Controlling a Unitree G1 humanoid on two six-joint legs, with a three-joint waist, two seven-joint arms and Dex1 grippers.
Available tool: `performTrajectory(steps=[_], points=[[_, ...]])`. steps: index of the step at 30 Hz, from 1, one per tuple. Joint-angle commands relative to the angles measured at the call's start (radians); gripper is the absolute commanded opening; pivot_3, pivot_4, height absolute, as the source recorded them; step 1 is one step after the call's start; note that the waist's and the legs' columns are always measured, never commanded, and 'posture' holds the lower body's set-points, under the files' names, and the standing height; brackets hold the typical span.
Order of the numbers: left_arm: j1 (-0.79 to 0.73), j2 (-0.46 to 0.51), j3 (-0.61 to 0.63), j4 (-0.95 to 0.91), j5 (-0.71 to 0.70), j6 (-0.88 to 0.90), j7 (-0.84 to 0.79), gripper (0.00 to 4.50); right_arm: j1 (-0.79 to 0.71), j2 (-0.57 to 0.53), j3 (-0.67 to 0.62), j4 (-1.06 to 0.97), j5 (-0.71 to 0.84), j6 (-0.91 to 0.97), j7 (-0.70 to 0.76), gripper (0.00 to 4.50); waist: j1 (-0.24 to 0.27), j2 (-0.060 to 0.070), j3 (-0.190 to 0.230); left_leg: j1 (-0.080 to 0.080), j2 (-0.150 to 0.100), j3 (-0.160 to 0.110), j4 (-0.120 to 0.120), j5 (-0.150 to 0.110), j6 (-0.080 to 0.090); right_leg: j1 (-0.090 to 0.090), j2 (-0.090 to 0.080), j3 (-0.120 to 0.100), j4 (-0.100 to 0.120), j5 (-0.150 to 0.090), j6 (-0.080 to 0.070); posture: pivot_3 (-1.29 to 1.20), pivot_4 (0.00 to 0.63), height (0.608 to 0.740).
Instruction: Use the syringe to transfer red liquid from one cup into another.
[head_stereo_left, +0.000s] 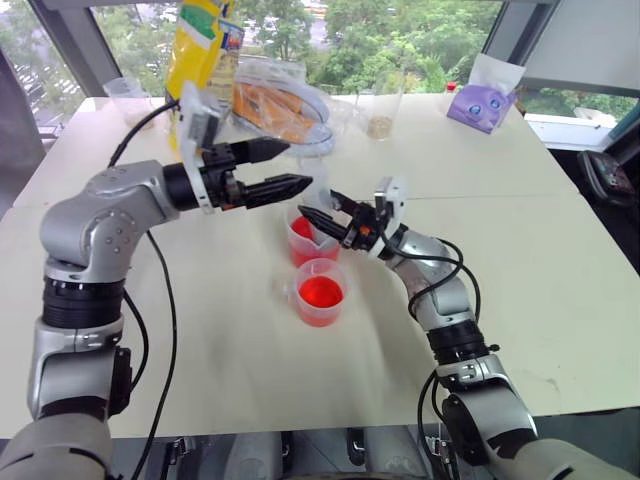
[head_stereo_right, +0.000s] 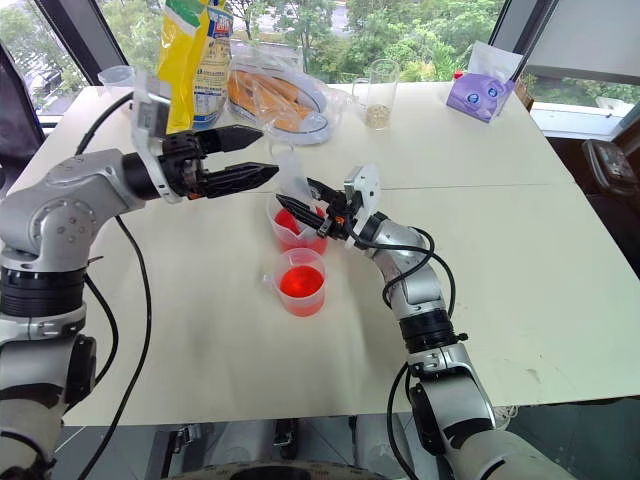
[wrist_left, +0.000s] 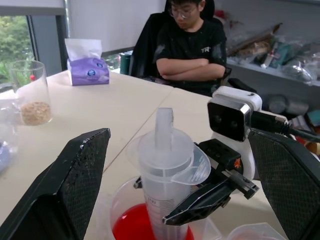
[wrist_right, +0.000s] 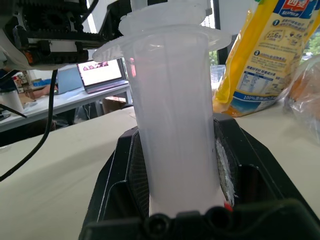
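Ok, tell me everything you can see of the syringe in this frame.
The syringe is a wide, clear plastic barrel with a flange at its top and a pale plunger stem rising above it. It stands upright with its lower end in the far cup holding red liquid. The right gripper is shut on the barrel. The left gripper is open, level with its top, not touching.

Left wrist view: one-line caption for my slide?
Open left gripper flanks the upright syringe, gripped by the right gripper over a cup of red liquid.
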Motion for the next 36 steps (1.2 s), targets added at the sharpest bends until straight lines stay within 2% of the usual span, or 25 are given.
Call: performTrajectory(steps=[1,4,7,14,15,25,36], points=[[-0.028,-0.009,0.007,-0.002,0.013,-0.011,0.000,4.50,-0.007,-0.004,0.006,-0.026,-0.003,-0.021,0.007,1.42,0.000,0.000,0.000,0.000,0.000,0.000,0.000,0.000,0.000,0.000,0.000,0.000,0.000,0.000,0.000,0.00,0.150,0.740],[-0.035,-0.024,0.002,0.008,0.024,-0.012,0.001,4.50,-0.006,-0.004,0.010,-0.031,-0.002,-0.018,0.008,1.42,0.000,0.000,0.000,0.000,0.000,0.000,0.000,0.000,0.000,0.000,0.000,0.000,0.000,0.000,0.000,0.00,0.150,0.740],[-0.040,-0.037,-0.001,0.019,0.034,-0.012,0.001,3.68,-0.008,-0.004,0.013,-0.031,-0.002,-0.019,0.008,1.42,0.000,0.000,0.000,0.000,0.000,0.000,0.000,0.000,0.000,0.000,0.000,0.000,0.000,0.000,0.000,0.00,0.150,0.740],[-0.032,-0.051,-0.001,0.017,0.040,-0.004,-0.009,0.13,-0.007,-0.009,0.016,-0.036,-0.001,-0.015,0.010,1.42,0.000,0.000,0.000,0.000,0.000,0.000,0.000,0.000,0.000,0.000,0.000,0.000,0.000,0.000,0.000,0.00,0.150,0.740],[-0.031,-0.052,-0.002,0.016,0.042,-0.004,-0.010,0.01,-0.007,-0.009,0.016,-0.036,-0.001,-0.014,0.010,1.42,0.000,0.000,0.000,0.000,0.000,0.000,0.000,0.000,0.000,0.000,0.000,0.000,0.000,0.000,0.000,0.00,0.150,0.740],[-0.064,-0.049,0.012,0.027,0.063,-0.018,0.001,0.01,0.000,-0.013,0.022,-0.028,-0.005,-0.002,0.017,1.42,0.000,0.000,0.000,0.000,0.000,0.000,0.000,0.000,0.000,0.000,0.000,0.000,0.000,0.000,0.000,0.00,0.150,0.740],[-0.113,0.001,0.051,0.034,0.060,-0.005,-0.018,0.01,0.027,-0.024,0.039,-0.054,-0.003,0.039,0.027,1.42,0.000,0.000,0.000,0.000,0.000,0.000,0.000,0.000,0.000,0.000,0.000,0.000,0.000,0.000,0.000,0.00,0.150,0.740]])
